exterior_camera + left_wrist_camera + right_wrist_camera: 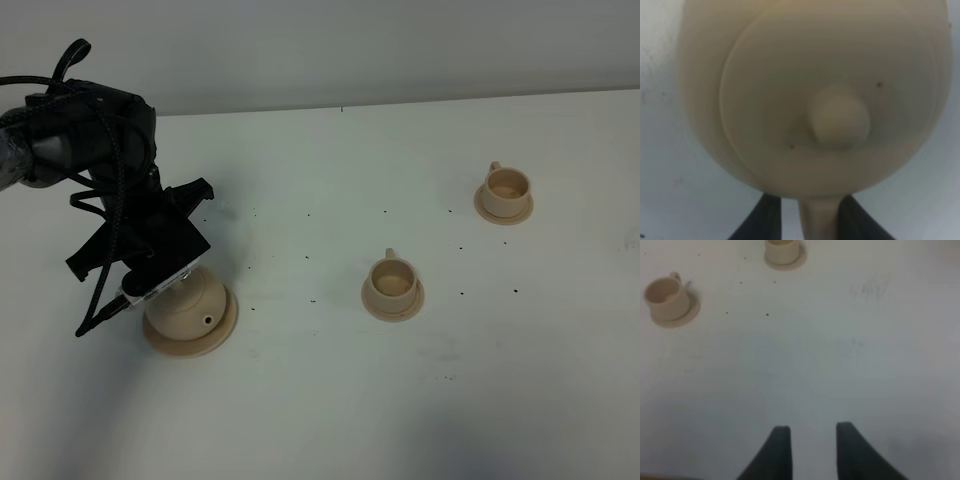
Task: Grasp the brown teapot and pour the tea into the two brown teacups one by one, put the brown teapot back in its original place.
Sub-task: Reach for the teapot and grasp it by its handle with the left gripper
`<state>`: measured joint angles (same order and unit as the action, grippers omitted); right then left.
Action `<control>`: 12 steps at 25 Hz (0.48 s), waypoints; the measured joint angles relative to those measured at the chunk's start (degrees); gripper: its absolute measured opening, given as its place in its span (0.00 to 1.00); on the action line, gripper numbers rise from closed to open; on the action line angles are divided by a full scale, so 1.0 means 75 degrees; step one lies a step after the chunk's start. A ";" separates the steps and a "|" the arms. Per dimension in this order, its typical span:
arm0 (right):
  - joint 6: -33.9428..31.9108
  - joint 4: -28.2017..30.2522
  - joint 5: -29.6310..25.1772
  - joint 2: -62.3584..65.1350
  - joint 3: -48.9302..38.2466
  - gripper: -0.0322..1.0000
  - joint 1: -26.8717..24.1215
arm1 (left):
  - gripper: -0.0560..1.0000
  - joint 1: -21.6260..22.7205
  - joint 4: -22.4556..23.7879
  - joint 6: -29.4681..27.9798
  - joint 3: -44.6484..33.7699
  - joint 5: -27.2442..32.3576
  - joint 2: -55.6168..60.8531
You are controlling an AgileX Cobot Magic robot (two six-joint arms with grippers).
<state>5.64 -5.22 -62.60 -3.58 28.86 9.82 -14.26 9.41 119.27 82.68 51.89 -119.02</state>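
Though absent overhead, right jaws apart; left jaws tight on handle (817, 222) of brown teapot (790, 75).

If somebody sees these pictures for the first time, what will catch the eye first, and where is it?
The black left gripper at the left of the table, low over the brown teapot on its wide saucer, with a finger on each side of the loop handle. Then the two brown teacups on small saucers: one near the middle, one farther back on the right.
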 joint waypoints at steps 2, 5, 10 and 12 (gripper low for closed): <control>0.0000 0.0000 0.0000 0.0000 0.0000 0.26 0.0000 | 0.30 0.0000 0.0028 0.0000 0.0000 -0.0007 -0.0015; 0.0000 0.0000 0.0000 0.0000 0.0000 0.26 0.0000 | 0.30 0.0000 0.0030 0.0000 0.0000 -0.0014 -0.0021; 0.0000 0.0000 0.0000 0.0000 0.0000 0.26 0.0000 | 0.30 0.0000 0.0030 0.0000 0.0000 -0.0014 -0.0021; 0.0000 0.0000 0.0000 0.0000 0.0000 0.26 0.0000 | 0.30 0.0000 0.0016 0.0000 0.0000 -0.0022 -0.0021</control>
<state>5.64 -5.22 -62.60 -3.58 28.86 9.82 -14.26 9.53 119.27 82.68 51.73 -119.17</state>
